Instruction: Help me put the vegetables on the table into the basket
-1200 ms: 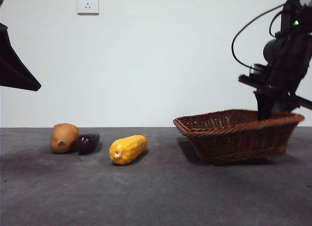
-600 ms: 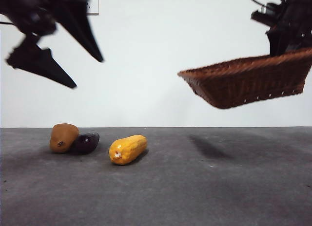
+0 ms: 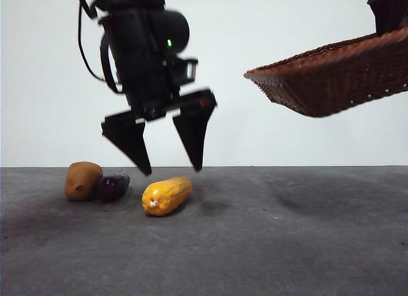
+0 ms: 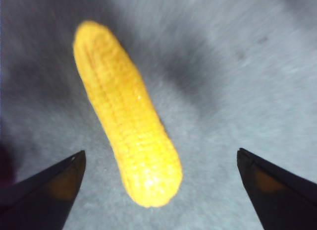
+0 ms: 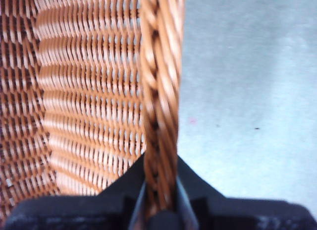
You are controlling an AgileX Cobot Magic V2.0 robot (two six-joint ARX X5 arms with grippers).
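Observation:
The yellow corn cob (image 3: 167, 195) lies on the dark grey table (image 3: 268, 245); it also shows in the left wrist view (image 4: 126, 116). My left gripper (image 3: 171, 170) hangs open just above the corn, one jaw on each side (image 4: 158, 163). The tan-brown potato (image 3: 83, 180) and the dark purple eggplant (image 3: 113, 186) lie touching, left of the corn. My right gripper (image 5: 159, 200) is shut on the rim of the brown wicker basket (image 3: 338, 73) and holds it tilted, high above the table at the right. The rim shows in the right wrist view (image 5: 158, 91).
A white wall stands behind the table. The basket casts a faint shadow on the table at the right (image 3: 319, 197).
My left arm has swung in from the upper left and come down over the corn. The basket, lifted off the table a second ago, now hangs a little farther right and higher.

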